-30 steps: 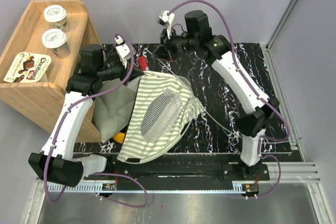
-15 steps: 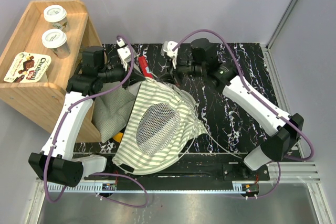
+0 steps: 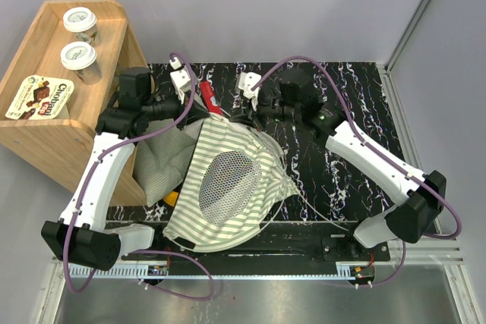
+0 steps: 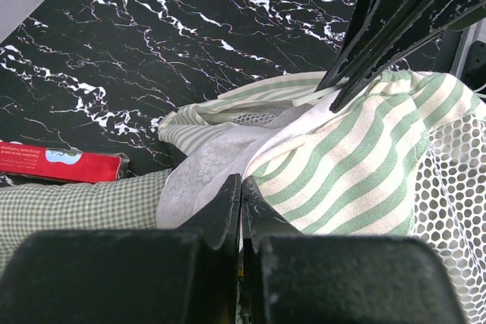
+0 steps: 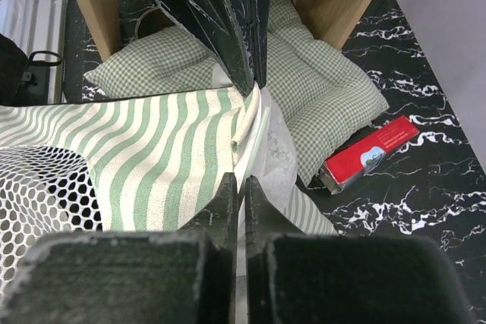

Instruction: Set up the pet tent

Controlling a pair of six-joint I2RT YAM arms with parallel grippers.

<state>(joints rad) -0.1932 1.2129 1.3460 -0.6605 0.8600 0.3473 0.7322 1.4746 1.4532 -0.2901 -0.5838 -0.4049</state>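
Black marbled table (image 3: 372, 89) runs under both arms. My left gripper (image 4: 240, 187) and right gripper (image 5: 241, 184) are both clamped tight, tips nearly meeting, each pinching the far edge of the pet tent (image 3: 228, 180). From that pinch the tent slumps toward me, long axis running near-left. Neither arm sits nearer, so I judge the lift needs both.

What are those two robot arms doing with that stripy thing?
They are setting up a pet tent. The left gripper and the right gripper are both shut on the tent's far edge, close together and facing each other. The tent is not standing yet. It hangs crumpled from the two grippers, mesh window facing up, with its left side over a checked cushion.
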